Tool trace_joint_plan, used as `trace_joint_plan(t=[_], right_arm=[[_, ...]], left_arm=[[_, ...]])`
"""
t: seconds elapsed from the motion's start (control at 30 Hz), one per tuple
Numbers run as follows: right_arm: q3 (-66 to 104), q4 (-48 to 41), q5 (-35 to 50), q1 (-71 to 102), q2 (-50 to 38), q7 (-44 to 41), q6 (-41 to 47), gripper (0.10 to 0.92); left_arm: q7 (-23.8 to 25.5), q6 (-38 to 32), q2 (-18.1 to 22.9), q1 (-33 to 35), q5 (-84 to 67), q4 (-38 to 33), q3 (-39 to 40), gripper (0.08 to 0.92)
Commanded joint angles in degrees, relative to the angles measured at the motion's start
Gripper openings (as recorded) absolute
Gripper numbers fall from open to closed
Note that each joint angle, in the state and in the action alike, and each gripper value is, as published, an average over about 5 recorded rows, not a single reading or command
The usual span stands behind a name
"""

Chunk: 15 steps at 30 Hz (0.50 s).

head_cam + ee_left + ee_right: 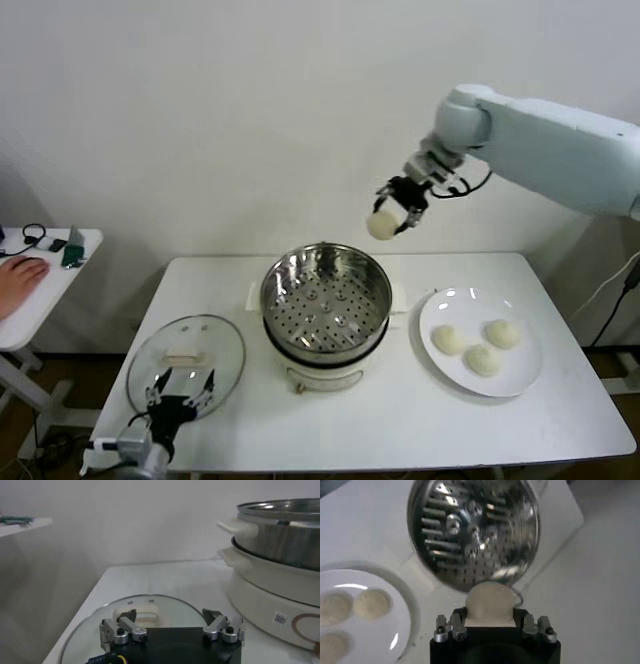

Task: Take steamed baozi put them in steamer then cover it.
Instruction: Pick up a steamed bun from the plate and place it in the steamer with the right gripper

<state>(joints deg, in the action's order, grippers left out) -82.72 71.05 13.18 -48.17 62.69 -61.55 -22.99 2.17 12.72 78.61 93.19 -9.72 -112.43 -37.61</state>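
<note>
Steel steamer (pixel 326 300) sits mid-table on its white base, perforated tray bare; right gripper (pixel 398 211), closed on one baozi (pixel 381 225), holds it in the air above and just behind the pot's far rim, toward the plate side; right wrist view shows the bun (pixel 490 604) pinched between the jaws w/ the tray (pixel 472 530) below; three more baozi (pixel 482 359) wait on the white plate (pixel 445 372) at the robot's right of the steamer; glass cover (pixel 187 360) lies flat on the table at front left, handle up; left gripper (pixel 181 392) hangs over its near edge, jaws wide apart, nothing held; risks as judged from here: bun isn't yet over the tray's centre, so an early release could drop it on the rim or behind the pot; soft dough may squash or stick to the pads if squeezed hard; a low descent could knock the rim & shift the pot; cover must wait till all four are in
</note>
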Motion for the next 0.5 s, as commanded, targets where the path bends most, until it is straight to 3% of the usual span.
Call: trace_joint_plan(t=[0.03, 0.23, 0.5], right_arm=[[-2.43, 7.43, -7.68, -0.14, 6.74, 2.79, -8.45, 0.628], [1.68, -2.82, -21.57, 10.81, 10.14, 6.94, -11.61, 0.628], [7.37, -11.84, -31.60, 20.46, 12.50, 10.73, -12.32, 0.628]], left_arm=[[-0.01, -0.19, 0.06, 0.21, 0.21, -0.32, -0.10, 0.823], [-0.13, -0.63, -0.16, 1.05, -0.03, -0.81, -0.45, 0.823], [-0.26, -1.05, 0.11, 1.75, 0.18, -0.79, -0.29, 0.823]])
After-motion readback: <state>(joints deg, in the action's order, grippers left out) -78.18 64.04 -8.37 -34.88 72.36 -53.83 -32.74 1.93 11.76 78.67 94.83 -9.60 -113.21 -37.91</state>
